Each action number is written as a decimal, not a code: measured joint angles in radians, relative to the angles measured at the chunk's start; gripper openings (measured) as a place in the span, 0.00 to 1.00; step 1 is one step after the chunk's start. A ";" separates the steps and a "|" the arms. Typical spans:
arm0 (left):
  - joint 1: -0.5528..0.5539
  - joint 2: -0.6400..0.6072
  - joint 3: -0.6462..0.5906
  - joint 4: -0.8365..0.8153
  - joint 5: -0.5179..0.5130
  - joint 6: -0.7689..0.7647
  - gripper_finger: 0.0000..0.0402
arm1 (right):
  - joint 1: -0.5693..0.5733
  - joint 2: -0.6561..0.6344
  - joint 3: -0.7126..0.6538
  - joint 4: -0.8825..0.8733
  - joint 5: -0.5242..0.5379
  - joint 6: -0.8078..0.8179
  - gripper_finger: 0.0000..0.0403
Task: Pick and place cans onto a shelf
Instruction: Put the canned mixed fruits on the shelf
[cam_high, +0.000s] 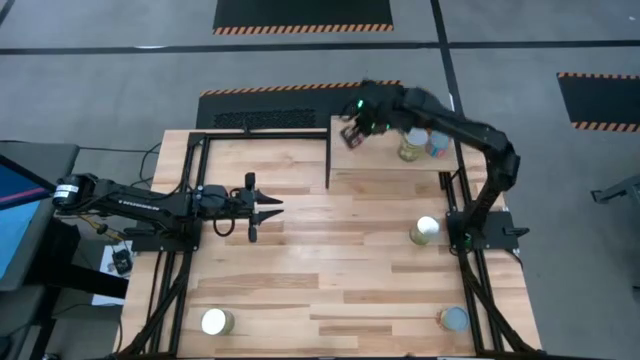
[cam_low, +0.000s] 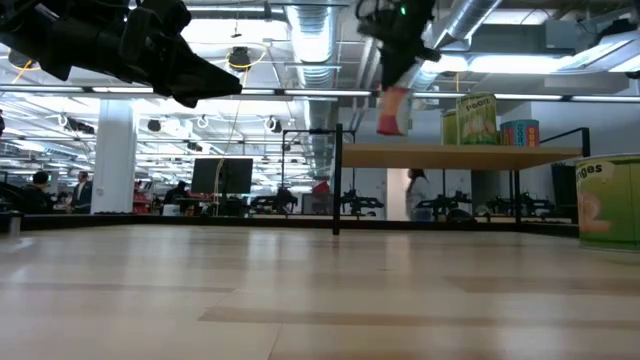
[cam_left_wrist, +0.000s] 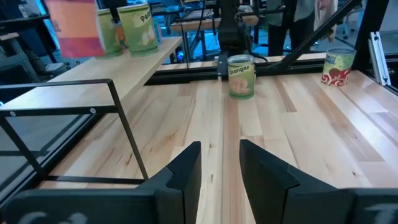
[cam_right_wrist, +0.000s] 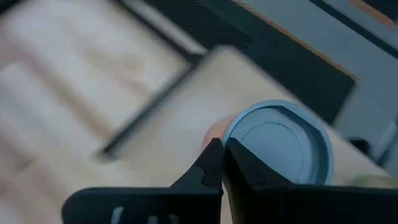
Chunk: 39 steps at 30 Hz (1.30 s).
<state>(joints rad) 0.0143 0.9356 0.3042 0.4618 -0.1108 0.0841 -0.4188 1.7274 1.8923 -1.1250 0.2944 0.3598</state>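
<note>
Right gripper clamps a red-orange can above the shelf near two cans there; left gripper hangs off the shelf, narrow gap, holding nothing.

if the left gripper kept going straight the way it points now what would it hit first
Probably the green can labelled Oranges, standing nearly dead ahead of the left gripper at the far table edge; bare wood lies between, though height match is unclear.

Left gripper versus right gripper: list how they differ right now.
The left gripper hovers over the middle of the table, empty and open; the right gripper is above the shelf, shut on a red-orange can. The left gripper lies level; the right gripper points downward. Both are dark two-finger grippers.
</note>
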 joint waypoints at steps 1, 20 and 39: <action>0.000 0.000 0.000 0.000 0.000 0.000 0.25 | -0.035 0.007 0.001 -0.005 0.001 0.007 0.05; 0.000 0.000 0.000 0.000 0.000 -0.013 0.25 | -0.206 0.013 0.000 -0.058 -0.004 0.103 0.05; -0.002 0.000 0.000 0.000 0.002 -0.014 0.25 | -0.217 0.078 -0.001 -0.075 -0.005 0.023 0.06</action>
<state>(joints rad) 0.0128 0.9360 0.3042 0.4618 -0.1089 0.0704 -0.6357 1.8053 1.8912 -1.1995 0.2897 0.3830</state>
